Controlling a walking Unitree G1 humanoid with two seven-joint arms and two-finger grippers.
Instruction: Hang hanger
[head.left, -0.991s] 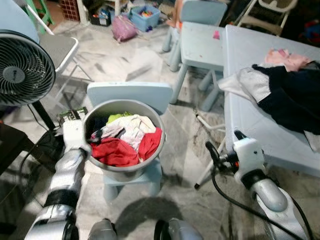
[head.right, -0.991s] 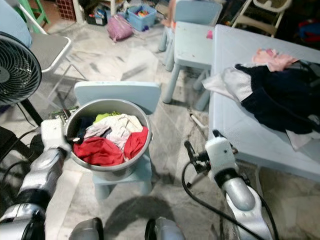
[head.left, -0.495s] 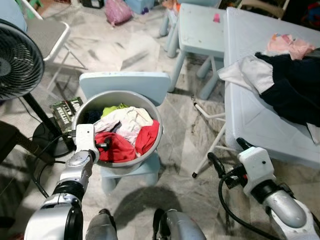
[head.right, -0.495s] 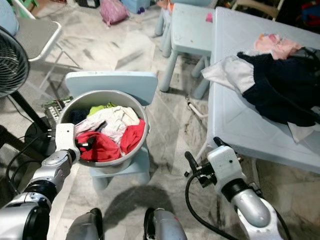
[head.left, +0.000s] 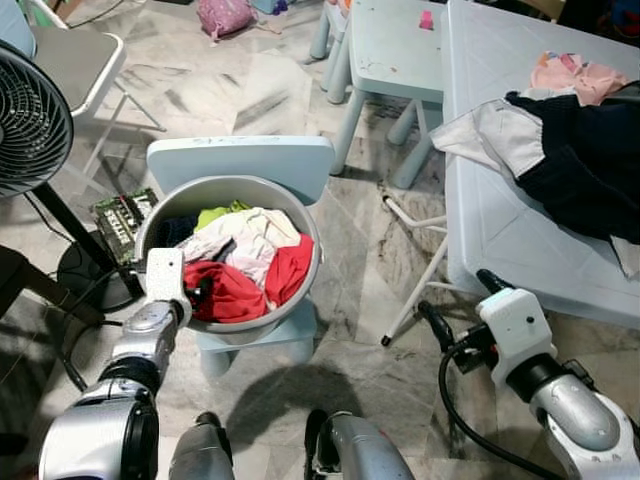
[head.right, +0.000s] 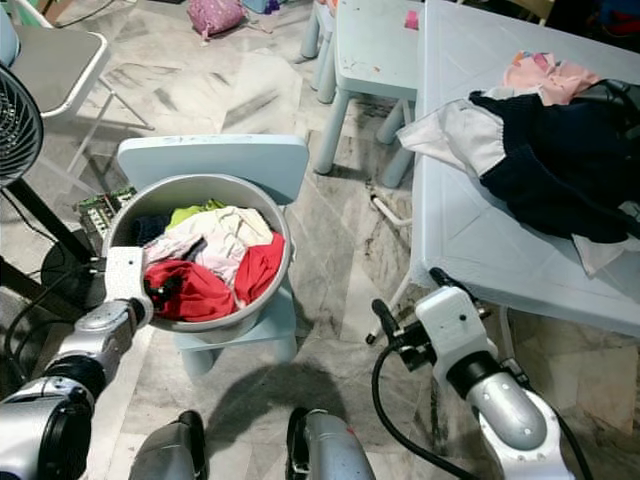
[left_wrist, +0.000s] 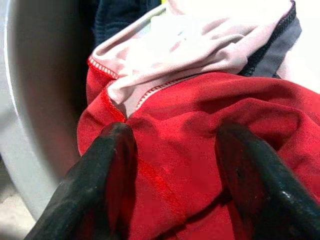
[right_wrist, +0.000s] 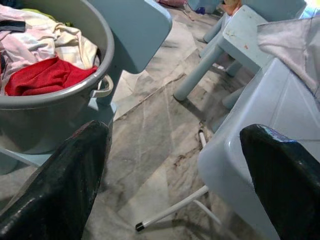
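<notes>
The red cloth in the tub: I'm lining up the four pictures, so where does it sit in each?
Left eye view: red cloth at the tub's near side, by the left gripper.
Right eye view: lower left, same spot.
Left wrist view: across the middle and bottom, between the open black fingers.
Right wrist view: upper left, inside the tub.
Shared landmark: the grey tub.

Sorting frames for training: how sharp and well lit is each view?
Eye views: evenly lit, sharp, the robot's shadow on the floor. Left wrist view: red cloth crisp, near fingers soft, bright cloth overexposed. Right wrist view: tub clear, fingers blurred.
</notes>
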